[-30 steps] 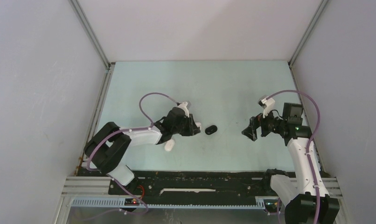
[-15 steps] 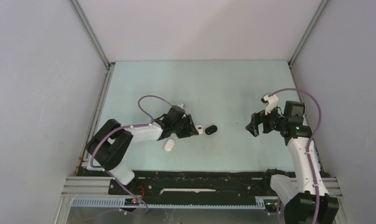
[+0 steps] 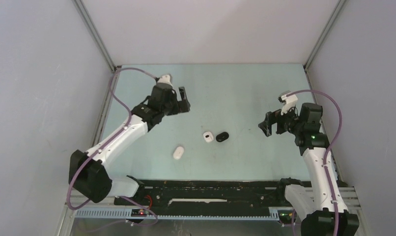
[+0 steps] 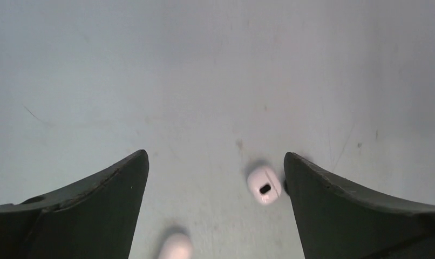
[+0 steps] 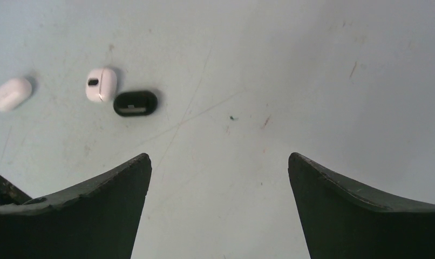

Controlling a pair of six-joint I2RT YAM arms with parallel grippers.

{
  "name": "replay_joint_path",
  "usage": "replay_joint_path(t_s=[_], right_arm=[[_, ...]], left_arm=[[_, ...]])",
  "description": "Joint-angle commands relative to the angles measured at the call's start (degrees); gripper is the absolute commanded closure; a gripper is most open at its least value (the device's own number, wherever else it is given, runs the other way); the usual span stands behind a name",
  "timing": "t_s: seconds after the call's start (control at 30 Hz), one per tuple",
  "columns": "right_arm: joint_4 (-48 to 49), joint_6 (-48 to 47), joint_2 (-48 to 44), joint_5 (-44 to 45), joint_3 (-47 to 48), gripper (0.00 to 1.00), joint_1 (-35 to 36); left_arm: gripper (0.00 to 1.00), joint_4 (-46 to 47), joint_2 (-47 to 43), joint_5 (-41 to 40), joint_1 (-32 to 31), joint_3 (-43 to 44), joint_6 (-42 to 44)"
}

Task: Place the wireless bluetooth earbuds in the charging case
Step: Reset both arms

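Note:
Three closed pebble-shaped cases lie mid-table. A white charging case [image 3: 208, 136] with a dark slot rests right beside a black charging case [image 3: 222, 136]. A second white case [image 3: 178, 153] lies nearer the front left. No earbuds show in any view. My left gripper [image 3: 184, 101] hangs open high over the far left, well away from the cases. Its wrist view looks down on the slotted white case [image 4: 264, 186] and the blurred white case [image 4: 175, 247]. My right gripper [image 3: 268, 125] is open and empty to the right, with the black case [image 5: 135, 103] far ahead of it.
The pale green table [image 3: 235, 88] is walled by grey panels on the left, back and right. A black rail [image 3: 211, 189] runs along the near edge by the arm bases. Faint scratches mark the surface.
My left gripper opened, left the slotted white case beside the black one, then rose and swung away to the far left. The right gripper drifted slightly back, still open.

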Motion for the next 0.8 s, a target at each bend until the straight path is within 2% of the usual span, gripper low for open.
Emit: replay_joint_path(t_s=[0.0,0.13,0.27,0.47,0.6,0.7,0.77], right_arm=[[11.1,9.5,2.4,8.2,6.0,0.0,5.5],[13.7,11.0,6.6,17.5,9.2,0.0,11.9],[16.2,11.2,11.5,20.8,9.3,0.0,13.5],[17.6,10.7,16.3,24.8,9.0,0.0,13.3],[17.6,10.2,14.6,22.0,7.4,0.0,11.8],[18.1,9.3,12.1,18.6,5.7,0.0,9.9],[18.3,9.7,10.9,12.5,4.5,0.0,7.8]], left_arm=[[0.0,1.7,-5.2,-8.6,1.0,6.9,10.2],[0.0,6.2,-8.4,-14.3,1.0,6.8,16.5],[0.0,9.1,-7.8,-21.0,1.1,2.2,23.2],[0.0,15.5,-9.6,-17.7,1.0,-5.6,26.2],[0.0,20.4,-11.5,-15.8,1.0,-10.2,24.7],[0.0,18.1,-9.4,-14.2,0.6,-8.6,23.6],[0.0,17.8,-7.4,-14.2,0.4,-8.1,24.2]])
